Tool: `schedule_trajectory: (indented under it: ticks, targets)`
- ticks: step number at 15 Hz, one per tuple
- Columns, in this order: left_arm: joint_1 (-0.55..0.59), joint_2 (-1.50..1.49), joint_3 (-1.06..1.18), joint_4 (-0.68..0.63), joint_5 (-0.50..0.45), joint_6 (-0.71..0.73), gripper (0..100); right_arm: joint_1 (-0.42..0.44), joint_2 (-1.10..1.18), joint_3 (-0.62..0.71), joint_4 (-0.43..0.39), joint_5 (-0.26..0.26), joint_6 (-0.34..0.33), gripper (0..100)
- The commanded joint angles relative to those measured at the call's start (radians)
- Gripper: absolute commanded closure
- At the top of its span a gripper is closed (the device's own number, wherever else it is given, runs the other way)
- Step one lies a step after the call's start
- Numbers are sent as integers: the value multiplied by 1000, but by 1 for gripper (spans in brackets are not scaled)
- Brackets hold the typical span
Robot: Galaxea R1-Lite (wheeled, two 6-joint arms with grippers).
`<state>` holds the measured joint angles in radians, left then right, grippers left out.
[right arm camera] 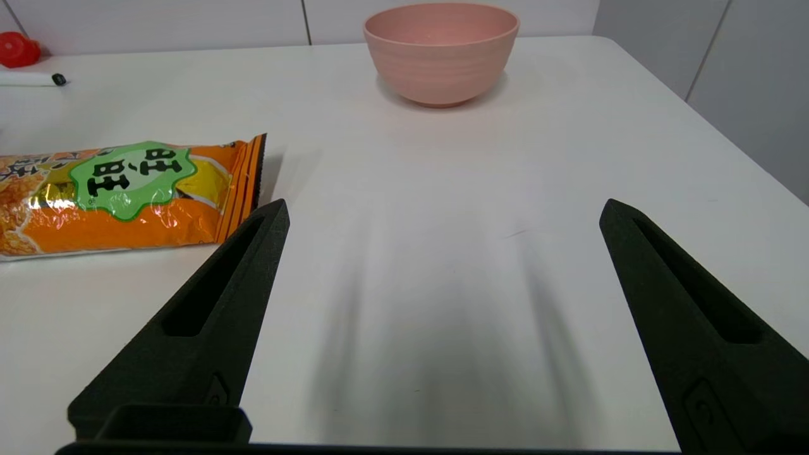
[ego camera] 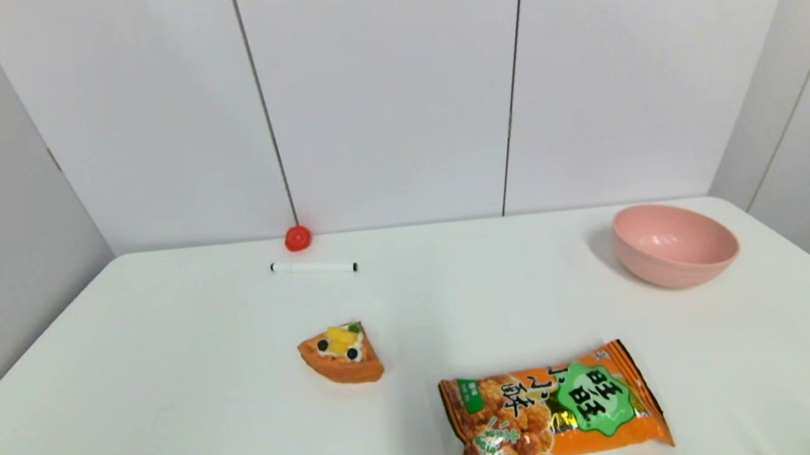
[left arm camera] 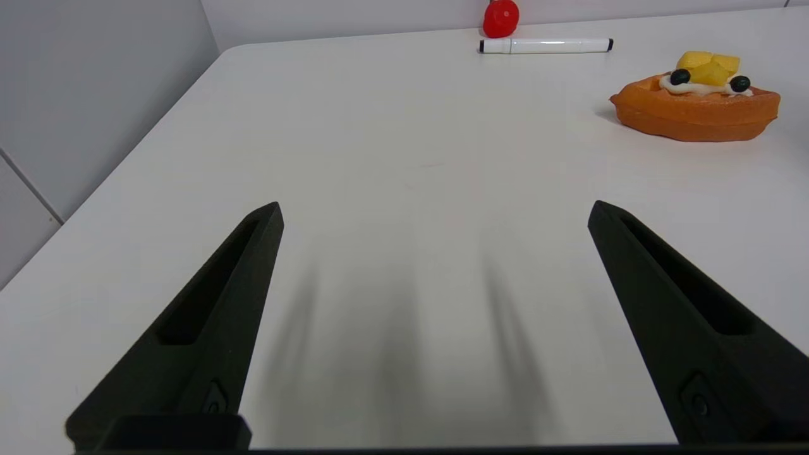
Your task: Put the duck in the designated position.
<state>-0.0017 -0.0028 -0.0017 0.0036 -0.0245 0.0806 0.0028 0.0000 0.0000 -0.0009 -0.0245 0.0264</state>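
The duck (ego camera: 297,238) sits at the far edge of the white bench (ego camera: 169,399), right against the wall, a little to the robot's left of the middle. It is tiny, glossy and all red. Nothing touches it. Just in front of it lies a white pen (ego camera: 314,267) with black ends, flat on the bench and roughly parallel to the wall.

Nearer to the robot, about in the middle of the bench, is a slice of toy cake (ego camera: 342,354), orange, with yellow pieces and dark berries on top. To the right of the cake and closer to the front edge lies a snack bag (ego camera: 553,412), orange with a green label, flat on the bench. A pink bowl (ego camera: 674,243) stands upright at the far right, well apart from the duck.

Neither arm shows in the head view. The left tool (left arm camera: 435,212) hovers low over the bare bench on the left side, its two black fingers spread wide with nothing between them; the cake, the pen and the duck are well ahead of it. The right tool (right arm camera: 444,208) hovers low on the right side, also wide open and holding nothing, with the end of the snack bag just beside one finger (right arm camera: 189,328) and the bowl farther ahead.
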Motion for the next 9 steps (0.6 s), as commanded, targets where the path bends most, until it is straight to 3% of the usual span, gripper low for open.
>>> schedule_trajectory:
  ticks: [1, 9]
  targets:
    - [0, 3, 0, -1, 0, -1, 0, 0, 0, 0, -1, 0, 0, 0]
    - [0, 3, 0, -1, 0, -1, 0, 0, 0, 0, -2, 1, -10, 0]
